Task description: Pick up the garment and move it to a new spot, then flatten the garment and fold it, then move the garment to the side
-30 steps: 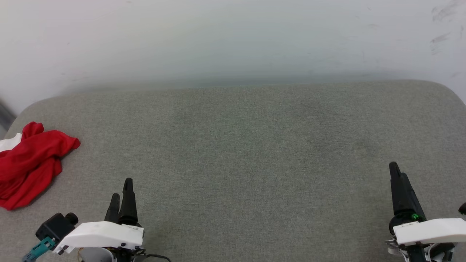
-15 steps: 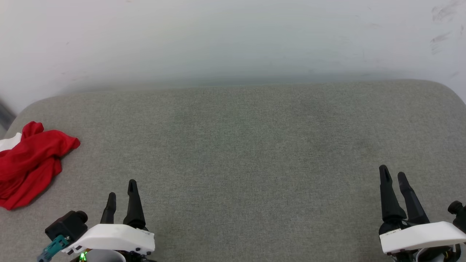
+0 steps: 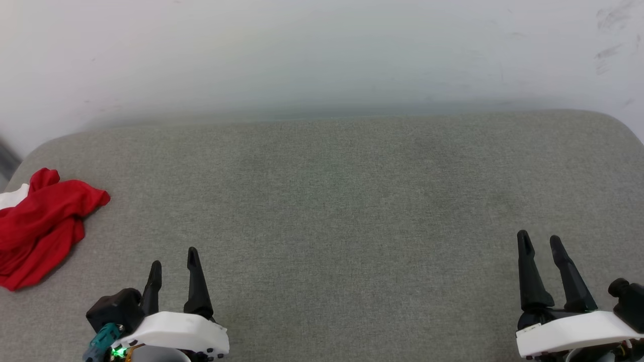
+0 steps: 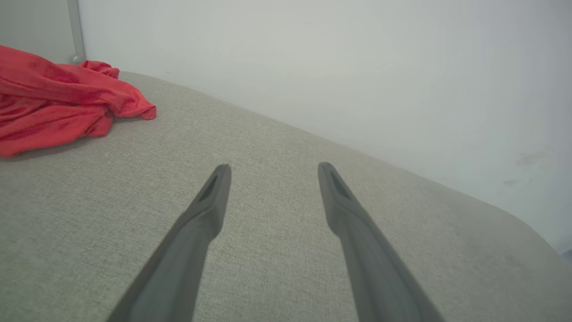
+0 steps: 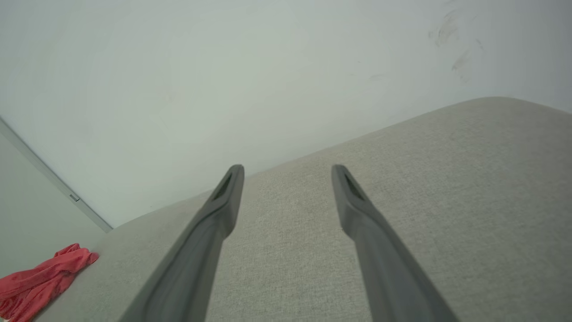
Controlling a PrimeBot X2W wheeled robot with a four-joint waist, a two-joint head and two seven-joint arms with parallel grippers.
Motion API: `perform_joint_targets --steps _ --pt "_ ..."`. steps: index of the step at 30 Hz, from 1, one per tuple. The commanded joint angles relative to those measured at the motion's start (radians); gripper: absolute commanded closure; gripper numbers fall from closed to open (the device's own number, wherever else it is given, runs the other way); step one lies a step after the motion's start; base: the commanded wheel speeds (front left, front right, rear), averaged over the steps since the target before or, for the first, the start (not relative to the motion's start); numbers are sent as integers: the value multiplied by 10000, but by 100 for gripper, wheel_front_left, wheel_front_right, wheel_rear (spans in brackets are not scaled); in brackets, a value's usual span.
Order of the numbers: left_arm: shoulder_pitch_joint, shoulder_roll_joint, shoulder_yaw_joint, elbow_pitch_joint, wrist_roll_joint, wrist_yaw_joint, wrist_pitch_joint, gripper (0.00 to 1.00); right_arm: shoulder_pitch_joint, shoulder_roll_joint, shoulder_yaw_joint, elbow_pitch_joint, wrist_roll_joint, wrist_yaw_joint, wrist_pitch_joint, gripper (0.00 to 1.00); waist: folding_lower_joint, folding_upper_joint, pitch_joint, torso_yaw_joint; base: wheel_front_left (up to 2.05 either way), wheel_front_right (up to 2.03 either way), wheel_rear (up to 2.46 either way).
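Grey woven fabric covers the padded desk (image 3: 332, 201), which has rounded corners and stands against a pale wall (image 3: 322, 60). On the wall, at the upper right in the head view, I see some dark scuff marks (image 3: 611, 17).

The garment (image 3: 43, 226) lies on the far left side of the desk, close to its left edge. It is crumpled into a loose heap, not flat and not folded. Most of what shows is red cloth, with a small white part (image 3: 10, 197) at the left border of the head view. I cannot see any letters or number on it in this state. In the left wrist view the garment (image 4: 58, 107) is at the upper left, with deep folds, and one corner of it points toward the middle of the desk. In the right wrist view it (image 5: 40, 277) is only a small red shape at the lower left, far away.

The left gripper (image 3: 174, 257) is at the lower left, above the desk, well apart from the garment and to the right of it. Its jaws stand open with nothing between them, which the left wrist view (image 4: 273, 166) shows clearly. A small green light (image 3: 116, 353) glows at its wrist.

The right gripper (image 3: 539, 236) is at the lower right, far from the garment. Its jaws are also spread and empty (image 5: 288, 167), over bare grey fabric.
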Motion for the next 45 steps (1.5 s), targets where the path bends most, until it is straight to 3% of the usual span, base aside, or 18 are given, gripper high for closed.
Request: perform_joint_targets --steps 1,18,45 --pt "9 124 -99 -161 259 86 -103 0 9 -10 35 -177 -303 0 -111 0 0 0 4 -4 0 0 0" --pt "118 277 -503 -292 1494 15 -521 0 253 -8 188 -441 -1831 0 -521 0 0 0 -24 -19 0 0 0" --pt "455 -160 -111 -120 3437 -593 -1044 0 570 -4 317 -664 -3261 0 -1055 0 0 0 -32 -1 0 0 0"
